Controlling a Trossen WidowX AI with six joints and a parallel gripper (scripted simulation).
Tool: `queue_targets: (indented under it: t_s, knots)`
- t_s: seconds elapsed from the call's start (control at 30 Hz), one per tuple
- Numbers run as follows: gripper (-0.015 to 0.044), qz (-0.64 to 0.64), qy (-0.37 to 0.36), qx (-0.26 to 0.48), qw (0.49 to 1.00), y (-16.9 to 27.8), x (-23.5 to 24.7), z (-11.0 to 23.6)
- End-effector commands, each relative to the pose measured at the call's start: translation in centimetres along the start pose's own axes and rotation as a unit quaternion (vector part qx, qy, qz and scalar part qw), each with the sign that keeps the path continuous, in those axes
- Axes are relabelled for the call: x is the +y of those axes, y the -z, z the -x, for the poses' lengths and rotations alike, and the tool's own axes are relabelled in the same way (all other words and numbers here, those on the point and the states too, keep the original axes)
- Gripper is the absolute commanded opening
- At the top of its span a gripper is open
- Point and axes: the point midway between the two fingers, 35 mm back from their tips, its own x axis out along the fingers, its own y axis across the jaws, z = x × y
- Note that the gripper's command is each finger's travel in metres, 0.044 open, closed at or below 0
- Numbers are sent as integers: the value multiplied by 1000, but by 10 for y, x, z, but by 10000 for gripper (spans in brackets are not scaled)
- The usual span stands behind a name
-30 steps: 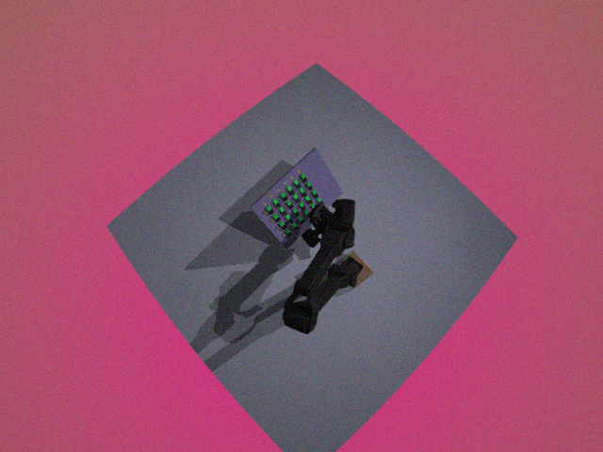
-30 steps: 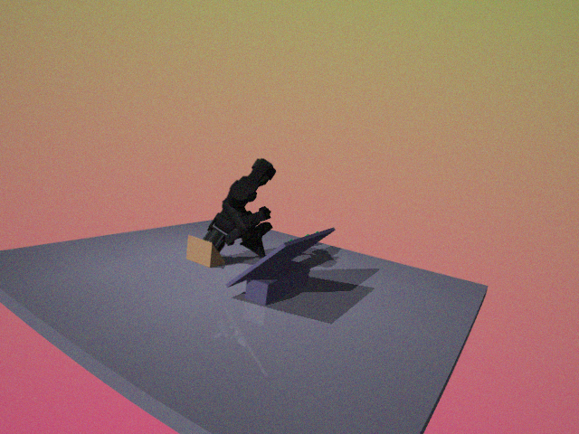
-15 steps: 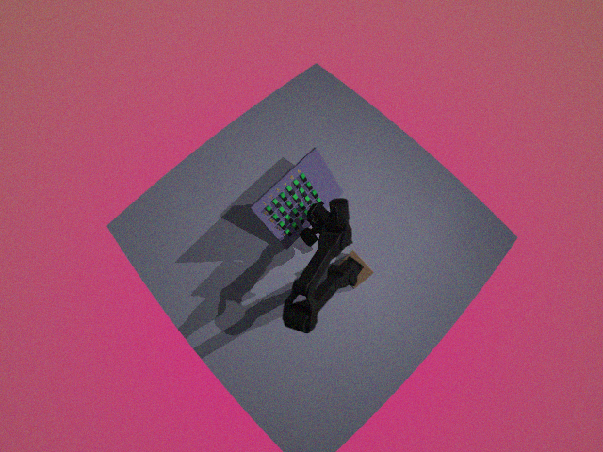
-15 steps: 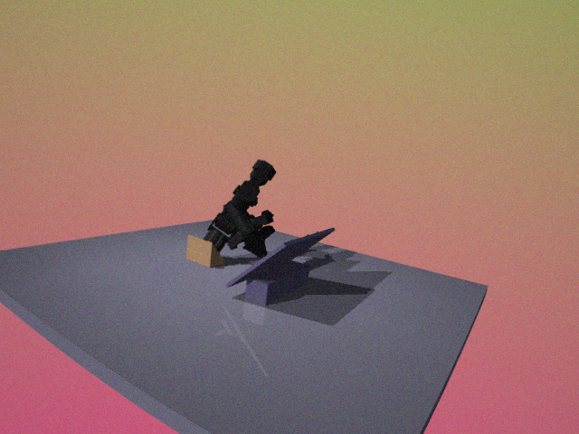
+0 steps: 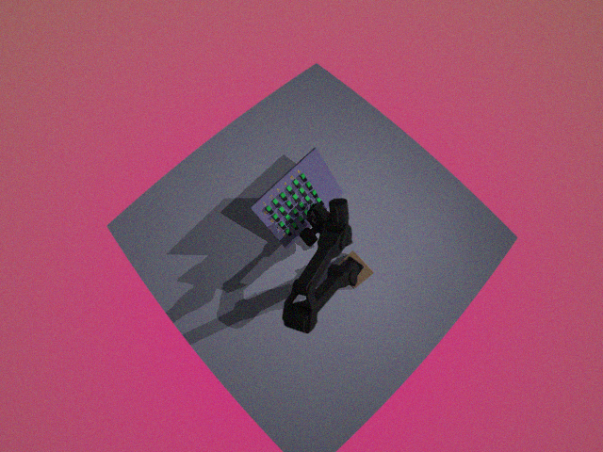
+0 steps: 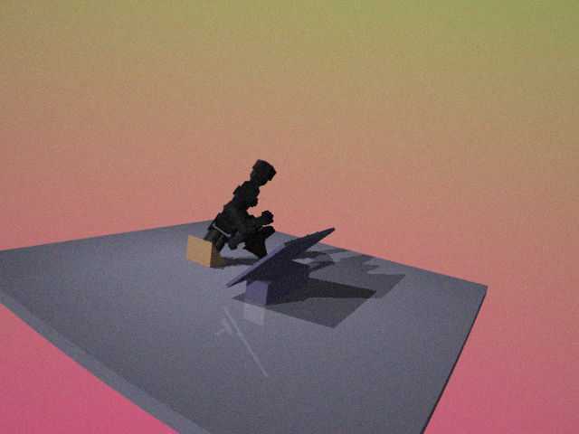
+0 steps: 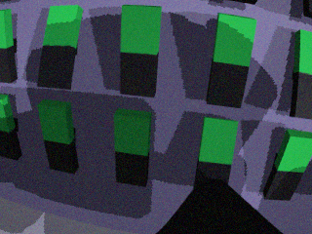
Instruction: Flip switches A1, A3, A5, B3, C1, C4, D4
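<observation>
A tilted purple switch panel [image 5: 322, 168] [image 6: 285, 256] [image 7: 175, 124] carries rows of rocker switches, each half green and half black. My gripper [image 5: 315, 215] [image 7: 210, 187] is shut on nothing. It is low over the panel's near edge. In the wrist view its dark tip sits just below one switch [image 7: 218, 140] of the nearest row in view and covers that switch's black lower end. I cannot tell whether it touches. Neighbouring switches [image 7: 133, 133] [image 7: 294, 155] lie to either side. The row and column labels are out of the wrist view. In the exterior view the panel hides the fingertips.
A tan wedge block [image 5: 364, 270] [image 6: 201, 252] lies beside the arm's base. A small purple support block [image 6: 256, 291] holds the panel up. The grey table [image 5: 414, 234] [image 6: 140, 303] ends in edges all round against a pink surround.
</observation>
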Motion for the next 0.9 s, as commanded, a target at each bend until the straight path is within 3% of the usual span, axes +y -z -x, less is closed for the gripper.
queue_targets:
  t_s: [0.0,0.87]
  knots:
    - [0,-1,2,1,1000,0,-1,0]
    - [0,-1,2,1,1000,0,-1,-4]
